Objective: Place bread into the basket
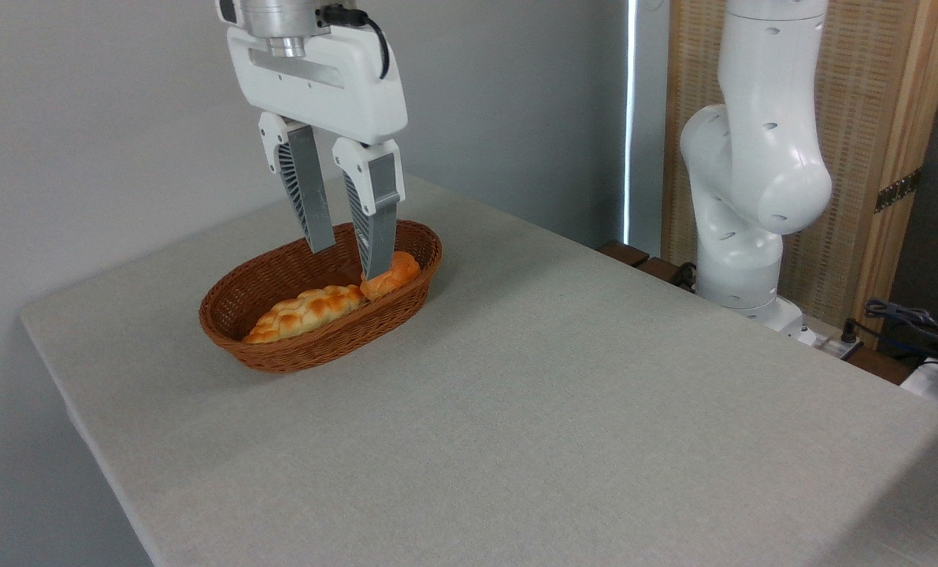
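Pincer point(348, 260) spread, empty, above basket point(279, 358) — bread point(398, 276) inside beside braided loaf point(307, 309); no writing legible.

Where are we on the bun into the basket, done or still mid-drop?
Looks done: the bun lies inside the basket, at its right end beside the braided loaf. In hand: nothing; the gripper is open, fingers spread above the basket, one finger in front of the bun's left side. Left: probably only lifting the arm clear of the basket.
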Controlling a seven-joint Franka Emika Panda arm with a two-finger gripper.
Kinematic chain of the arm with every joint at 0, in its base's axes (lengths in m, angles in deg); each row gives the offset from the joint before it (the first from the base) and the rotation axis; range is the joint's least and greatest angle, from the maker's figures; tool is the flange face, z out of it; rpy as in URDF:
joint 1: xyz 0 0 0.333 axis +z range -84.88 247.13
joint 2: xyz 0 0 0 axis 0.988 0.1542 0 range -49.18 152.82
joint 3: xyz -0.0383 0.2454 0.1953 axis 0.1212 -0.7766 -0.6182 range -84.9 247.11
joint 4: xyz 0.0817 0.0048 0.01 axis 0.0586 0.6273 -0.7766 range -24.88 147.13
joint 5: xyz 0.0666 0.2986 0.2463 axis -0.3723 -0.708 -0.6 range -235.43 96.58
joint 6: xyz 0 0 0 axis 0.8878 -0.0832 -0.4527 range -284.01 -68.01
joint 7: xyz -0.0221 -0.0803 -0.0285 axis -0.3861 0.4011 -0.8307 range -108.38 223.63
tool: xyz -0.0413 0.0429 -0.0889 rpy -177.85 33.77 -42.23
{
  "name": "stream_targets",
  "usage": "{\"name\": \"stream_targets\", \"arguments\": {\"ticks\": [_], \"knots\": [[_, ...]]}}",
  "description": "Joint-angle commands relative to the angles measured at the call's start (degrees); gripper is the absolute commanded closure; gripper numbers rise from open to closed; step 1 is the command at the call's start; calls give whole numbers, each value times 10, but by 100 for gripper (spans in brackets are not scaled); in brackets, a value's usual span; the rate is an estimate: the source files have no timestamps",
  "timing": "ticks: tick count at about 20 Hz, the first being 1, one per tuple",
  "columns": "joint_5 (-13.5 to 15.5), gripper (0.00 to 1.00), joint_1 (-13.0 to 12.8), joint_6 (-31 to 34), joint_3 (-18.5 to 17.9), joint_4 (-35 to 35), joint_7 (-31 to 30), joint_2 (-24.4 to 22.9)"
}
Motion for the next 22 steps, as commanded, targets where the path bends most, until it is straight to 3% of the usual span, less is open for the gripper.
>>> {"name": "stream_targets", "arguments": {"ticks": [1, 9, 12, 17, 18, 22], "knots": [[1, 0, -7, 25, -10, -41, 13, 28], [2, 0, -2, 29, -9, -39, 12, 30], [2, 0, 57, 31, 44, -37, 14, 30], [2, 0, 192, 31, 175, -35, 16, 30], [1, 0, 204, 31, 187, -35, 16, 30], [0, 0, 206, 41, 186, -27, 20, 31]]}}
